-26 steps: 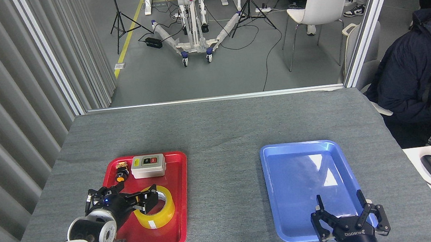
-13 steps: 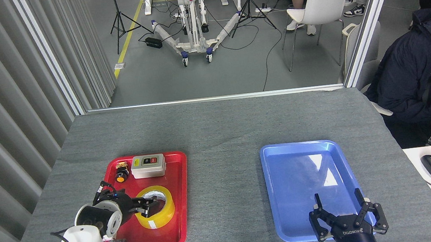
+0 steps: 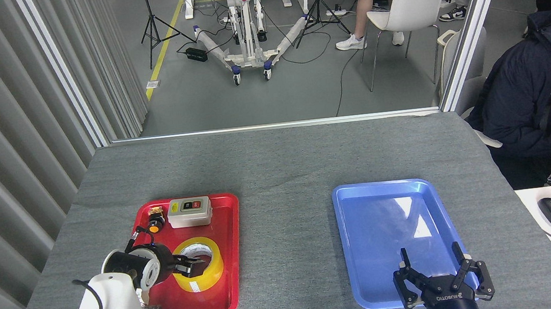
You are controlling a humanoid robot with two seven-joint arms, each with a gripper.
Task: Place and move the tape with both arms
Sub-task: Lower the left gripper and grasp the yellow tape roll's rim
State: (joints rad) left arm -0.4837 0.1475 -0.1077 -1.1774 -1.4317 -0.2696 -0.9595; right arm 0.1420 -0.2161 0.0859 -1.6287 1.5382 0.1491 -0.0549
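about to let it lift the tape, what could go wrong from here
1. The left hand sits at the near wall of the tape, with one finger seemingly in the core; a grip on that glossy wall might slip or tilt the roll.
2. The grey switch box and the small yellow-capped part share the red tray; a swinging roll could knock them.

L claw [image 3: 190,263] fingers close together; R claw [image 3: 432,267] spread wide.
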